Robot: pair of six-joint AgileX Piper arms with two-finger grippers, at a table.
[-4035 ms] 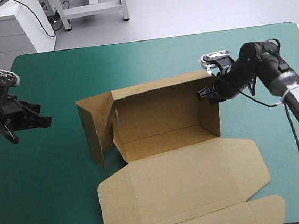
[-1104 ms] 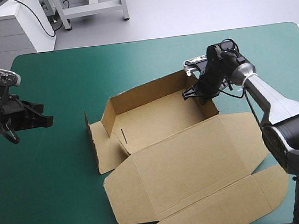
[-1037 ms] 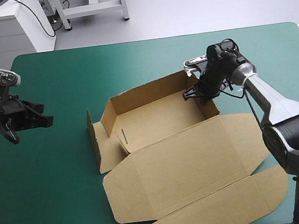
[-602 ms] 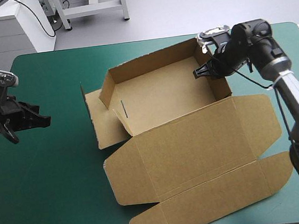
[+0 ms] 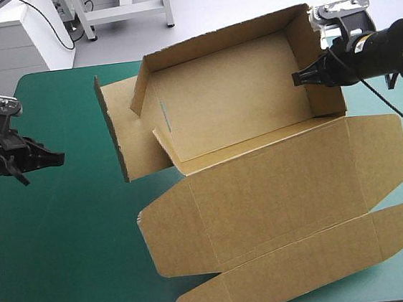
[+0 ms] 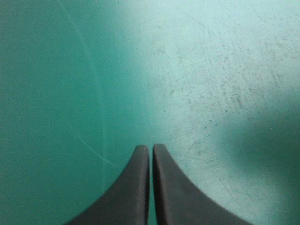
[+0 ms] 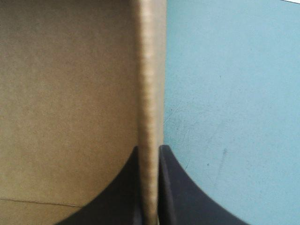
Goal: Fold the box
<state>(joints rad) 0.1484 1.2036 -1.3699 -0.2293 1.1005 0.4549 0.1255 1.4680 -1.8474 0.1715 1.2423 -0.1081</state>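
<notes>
Brown box (image 5: 232, 97), half-formed, lifted over the teal-green surface's (image 5: 69, 266) middle: two walls up, left wall (image 5: 125, 141) untucked, lid (image 5: 278, 193) flat; right tool (image 5: 299, 78) clamped on right wall (image 5: 326, 98), left tool (image 5: 57, 158) pinched empty, well apart.

Readable text: none for you to log | box (image 5: 263, 188): no print legible | surface (image 5: 67, 244): no lettering legible

A table (image 5: 84, 271) with a teal-green cover (image 6: 225, 70) fills most of the scene, and light pools pale on one scuffed patch of it. Beyond the far edge lies a light grey floor (image 5: 258, 4). A white cabinet (image 5: 3, 45) stands past the far left corner, with a grey metal frame (image 5: 127, 13) beside it.
</notes>
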